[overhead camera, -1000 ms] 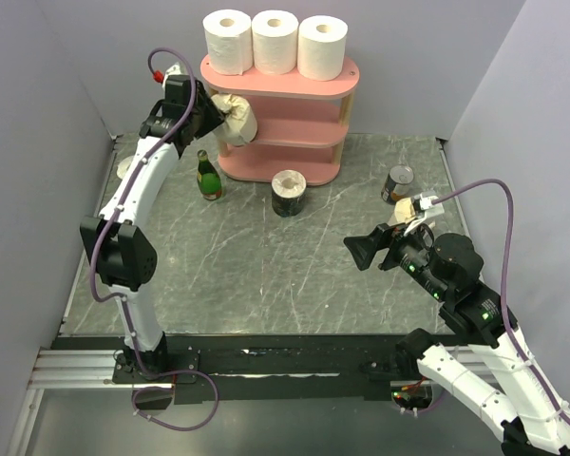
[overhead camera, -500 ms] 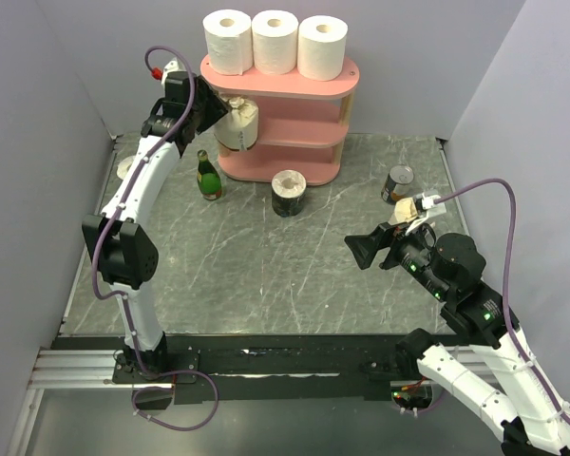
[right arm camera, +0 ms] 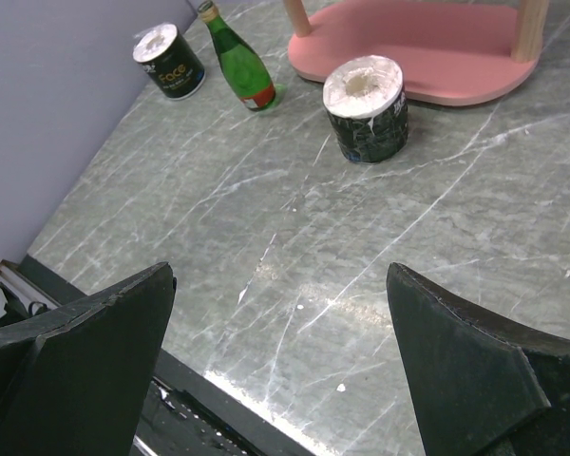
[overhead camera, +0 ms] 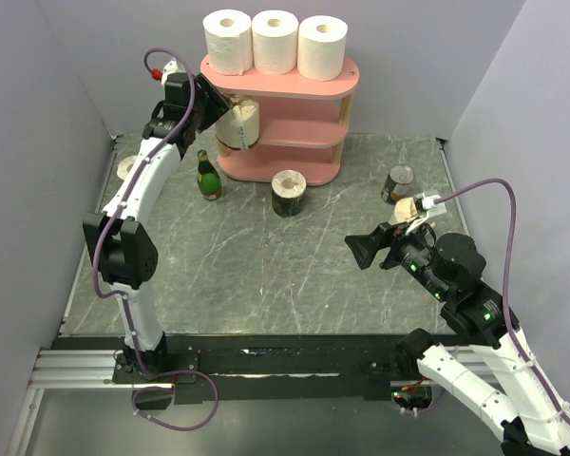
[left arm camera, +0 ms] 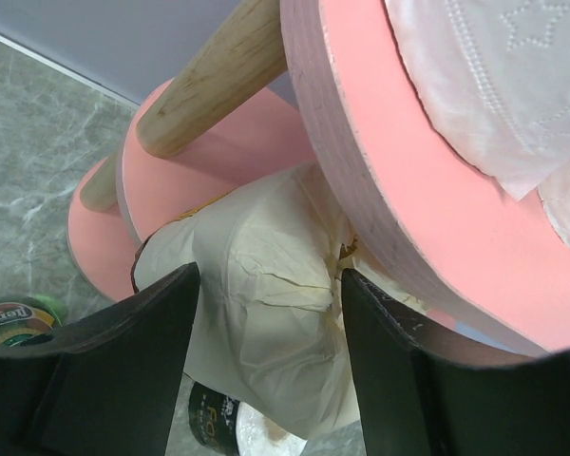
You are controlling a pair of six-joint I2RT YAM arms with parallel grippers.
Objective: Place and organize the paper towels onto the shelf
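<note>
The pink shelf (overhead camera: 299,91) stands at the back with three white paper towels (overhead camera: 275,40) in a row on its top board. My left gripper (overhead camera: 223,116) is opening around a cream paper towel (overhead camera: 240,123) at the left end of the middle tier, just under the top board (left arm camera: 380,171). In the left wrist view the crumpled cream roll (left arm camera: 266,313) sits between both fingers. A dark-banded roll (overhead camera: 289,193) stands on the table in front of the shelf. Another dark-banded roll (right arm camera: 169,62) stands at the far left. My right gripper (overhead camera: 366,252) is open and empty above the table.
A green glass bottle (overhead camera: 207,177) stands left of the shelf, below my left arm. A small metal can (overhead camera: 397,182) stands at the right. A cream object (overhead camera: 405,210) is partly hidden behind my right wrist. Grey walls close both sides.
My left gripper has opened wider around the cream roll, which stays at the shelf's left end under the top board. The right arm has not moved.
</note>
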